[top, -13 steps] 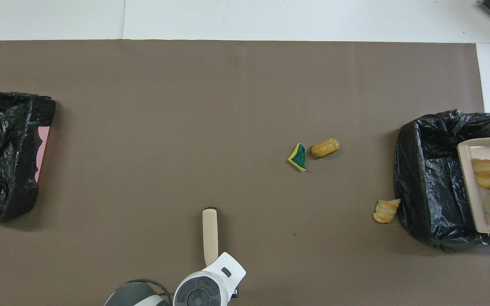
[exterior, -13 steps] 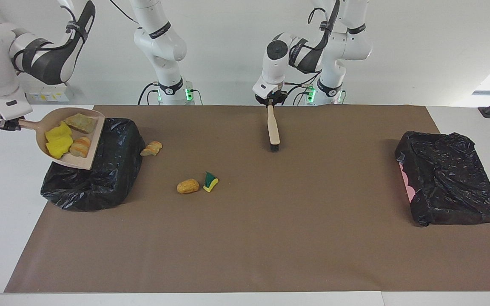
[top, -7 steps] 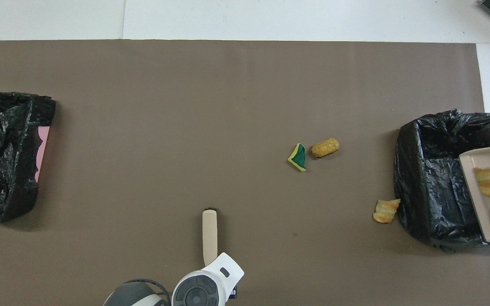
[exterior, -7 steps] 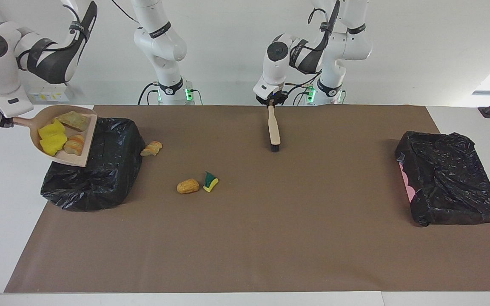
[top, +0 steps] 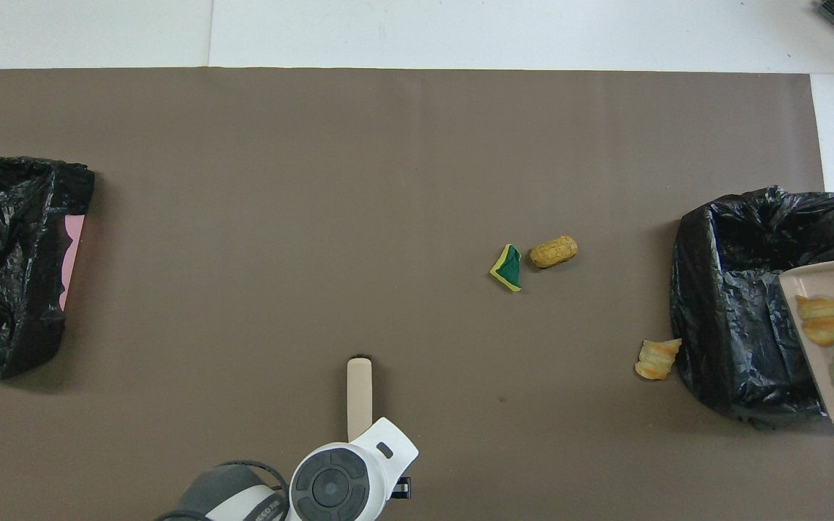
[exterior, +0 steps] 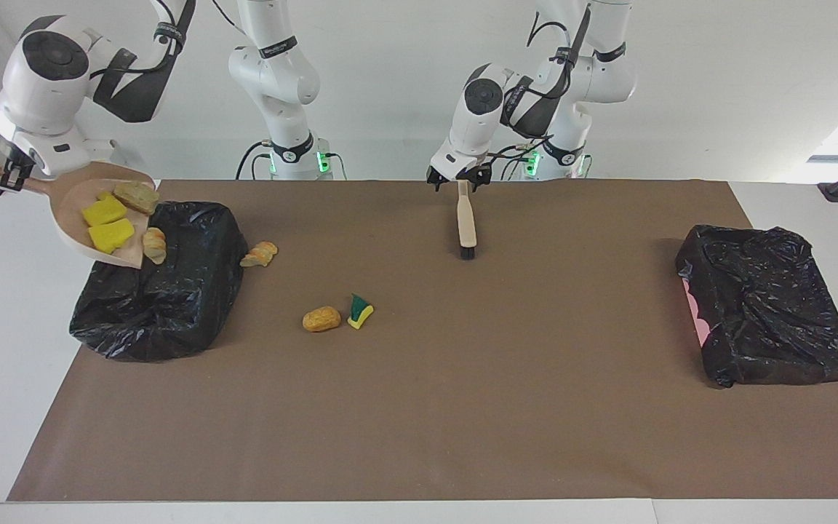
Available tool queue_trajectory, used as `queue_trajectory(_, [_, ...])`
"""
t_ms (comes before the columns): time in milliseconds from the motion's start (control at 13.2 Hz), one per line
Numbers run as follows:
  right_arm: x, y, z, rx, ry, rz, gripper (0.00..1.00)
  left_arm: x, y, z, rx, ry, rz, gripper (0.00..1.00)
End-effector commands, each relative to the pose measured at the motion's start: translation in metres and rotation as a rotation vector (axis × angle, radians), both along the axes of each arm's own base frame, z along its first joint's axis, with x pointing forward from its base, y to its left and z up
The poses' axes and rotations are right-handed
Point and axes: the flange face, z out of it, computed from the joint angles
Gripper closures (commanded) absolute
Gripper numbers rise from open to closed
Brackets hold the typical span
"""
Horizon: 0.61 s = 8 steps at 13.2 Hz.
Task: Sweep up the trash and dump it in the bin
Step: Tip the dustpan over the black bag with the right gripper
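Observation:
My right gripper (exterior: 6, 175) is shut on the handle of the beige dustpan (exterior: 70, 207), held tilted over the black-lined bin (exterior: 164, 291) at the right arm's end. In the pan are two yellow sponge bits (exterior: 104, 212), a beige chunk (exterior: 135, 195) and a bread-like lump (exterior: 153, 245) at its lower lip. On the mat lie a bread-like lump (exterior: 259, 254) beside the bin, an orange-brown lump (exterior: 321, 319) and a green-and-yellow wedge (exterior: 361, 311). My left gripper (exterior: 460, 180) is open at the brush (exterior: 467, 222), bristles on the mat.
A second black-bagged bin (exterior: 768, 316) with a pink patch sits at the left arm's end of the brown mat (exterior: 463, 400). In the overhead view the dustpan (top: 815, 354) overhangs the bin (top: 735, 325), and the brush (top: 359, 387) sticks out from under the left wrist.
My right arm has lifted the handle and tipped the dustpan steeper over the bin. The bread-like lump has slid to the pan's lip. The left wrist turned slightly; the brush barely moved.

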Motion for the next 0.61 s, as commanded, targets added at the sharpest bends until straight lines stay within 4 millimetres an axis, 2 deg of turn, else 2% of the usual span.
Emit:
queue_trajectory(0, [-0.009, 0.035, -0.009, -0.03, -0.006, 0.045, 1.0, 0.054, -0.001, 0.025, 0.019, -0.087, -0.059, 0.0])
queue_trajectory(152, [-0.012, 0.054, -0.014, -0.031, -0.017, 0.049, 1.0, 0.1, 0.013, 0.052, 0.015, -0.164, -0.044, 0.0])
queue_trajectory(227, [-0.015, 0.05, -0.013, -0.032, -0.019, 0.036, 1.0, 0.123, 0.025, 0.07, 0.001, -0.202, -0.035, 0.0])
queue_trajectory(303, [-0.017, 0.043, -0.006, -0.037, -0.026, 0.041, 1.0, 0.148, 0.047, 0.091, -0.011, -0.228, -0.035, 0.0])
queue_trajectory(379, [-0.023, 0.029, -0.002, -0.05, -0.016, 0.037, 1.0, 0.163, 0.071, 0.113, -0.009, -0.231, -0.049, 0.0])
queue_trajectory(530, [-0.026, 0.025, 0.008, -0.066, -0.024, 0.046, 1.0, 0.186, 0.112, 0.149, -0.003, -0.201, -0.114, 0.0])
